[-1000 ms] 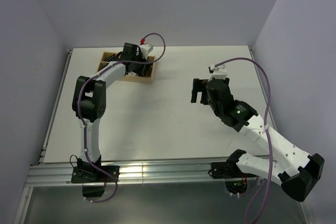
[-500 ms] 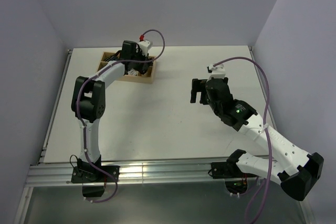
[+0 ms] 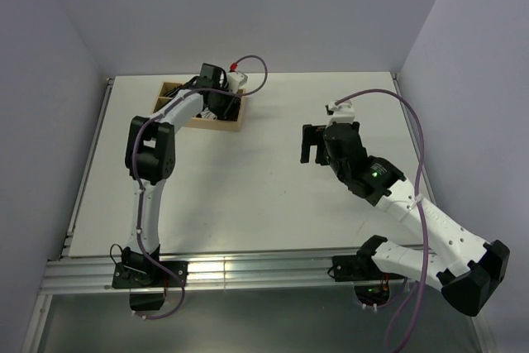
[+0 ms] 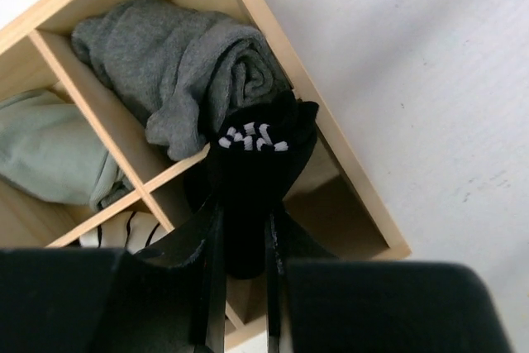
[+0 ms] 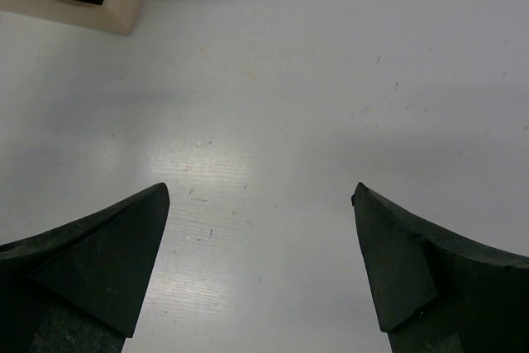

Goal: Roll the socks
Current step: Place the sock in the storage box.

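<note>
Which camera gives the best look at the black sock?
The left wrist view: the black sock is pinched in the left gripper over the wooden box. From the top view the arm hides it; the right wrist view shows only a box corner.

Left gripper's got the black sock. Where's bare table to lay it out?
Bare stretch: white table between the divided wooden box and the open right gripper; also the near middle. The box under the black sock is crowded: grey sock roll, pale green cloth.
</note>
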Controlling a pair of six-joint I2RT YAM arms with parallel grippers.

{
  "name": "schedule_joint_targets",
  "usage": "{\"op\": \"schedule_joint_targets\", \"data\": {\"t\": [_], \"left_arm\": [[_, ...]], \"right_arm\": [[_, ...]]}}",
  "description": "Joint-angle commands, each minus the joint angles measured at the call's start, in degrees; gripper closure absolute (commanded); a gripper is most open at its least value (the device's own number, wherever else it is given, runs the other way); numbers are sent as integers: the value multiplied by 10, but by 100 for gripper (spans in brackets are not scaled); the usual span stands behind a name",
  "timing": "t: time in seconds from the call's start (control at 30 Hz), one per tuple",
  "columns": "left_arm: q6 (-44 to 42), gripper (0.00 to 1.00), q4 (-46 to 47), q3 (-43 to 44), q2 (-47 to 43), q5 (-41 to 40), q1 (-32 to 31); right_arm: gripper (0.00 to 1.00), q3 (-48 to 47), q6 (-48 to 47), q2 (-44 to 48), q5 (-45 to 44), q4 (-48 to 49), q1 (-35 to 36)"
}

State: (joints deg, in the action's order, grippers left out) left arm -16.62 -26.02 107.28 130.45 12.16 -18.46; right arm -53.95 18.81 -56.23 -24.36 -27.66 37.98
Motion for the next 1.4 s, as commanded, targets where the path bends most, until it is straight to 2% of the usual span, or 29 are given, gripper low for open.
{"op": "schedule_joint_targets", "data": {"t": [0.0, 0.43, 0.67, 0.8, 0.9, 1.03, 1.2, 1.37], "left_arm": [[-39, 100, -72, 55, 36, -18, 1], [-49, 100, -116, 74, 104, -99, -15], [-25, 100, -132, 79, 120, -88, -18], [-16, 99, -111, 65, 93, -87, -18], [-13, 94, -86, 47, 55, -85, -18], [-10, 81, -62, 38, 10, -87, -18], [-8, 69, -49, 42, -11, -86, -18], [-10, 62, -54, 50, -13, -80, -18]], "right_arm": [[1, -37, -8, -4, -8, -7, -5], [2, -57, 10, -26, -1, -37, -5], [3, -61, 18, -28, 6, -49, -5], [4, -58, 21, -21, 7, -51, -5], [4, -54, 23, -13, 9, -46, -5], [4, -48, 25, -7, 12, -42, -5], [4, -41, 29, 2, 12, -40, -5], [4, -32, 31, 10, 12, -35, -5]]}}
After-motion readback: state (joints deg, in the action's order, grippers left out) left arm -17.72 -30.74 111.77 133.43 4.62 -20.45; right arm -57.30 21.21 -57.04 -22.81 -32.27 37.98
